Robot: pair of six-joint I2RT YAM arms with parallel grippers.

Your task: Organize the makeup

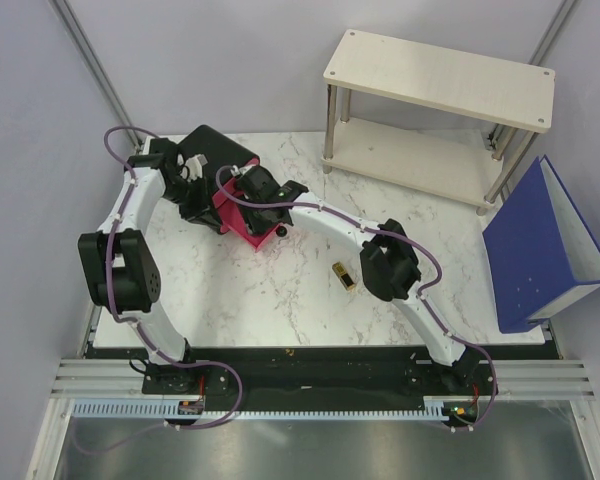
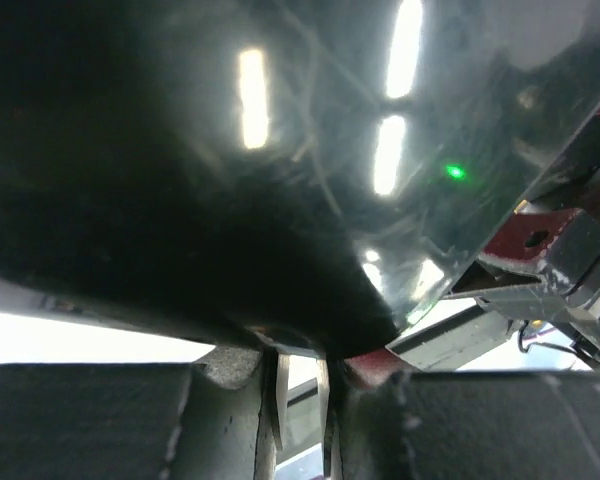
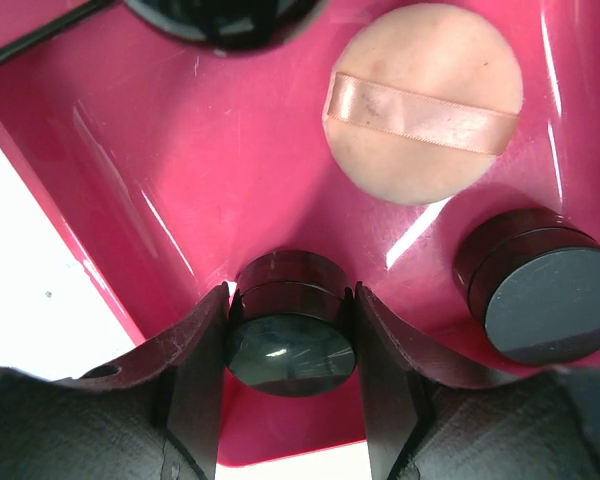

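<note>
In the right wrist view, the right gripper pinches a small round black compact between its 2 dark fingers, 1 pad on each side of the compact. The compact sits low in the frame, on the glossy floor of the pink drawer. In the upper right of that frame a round peach puff with a satin ribbon across it lies flat in the same drawer. A second black compact stands at the right edge, apart from the held one. Part of a third black round piece shows at the top edge.

From above, the drawer stands pulled out of the black box in the upper left of the marble table. A gold-and-black lipstick lies alone on the table near the frame's middle, well apart from the box.

The left gripper moves at the box's shiny black surface. Its fingers stand nearly together with a thin slit between them. I cannot tell whether they nip the box's edge.

A pale 2-tier shelf fills the upper right, and a blue binder stands at the right edge.
</note>
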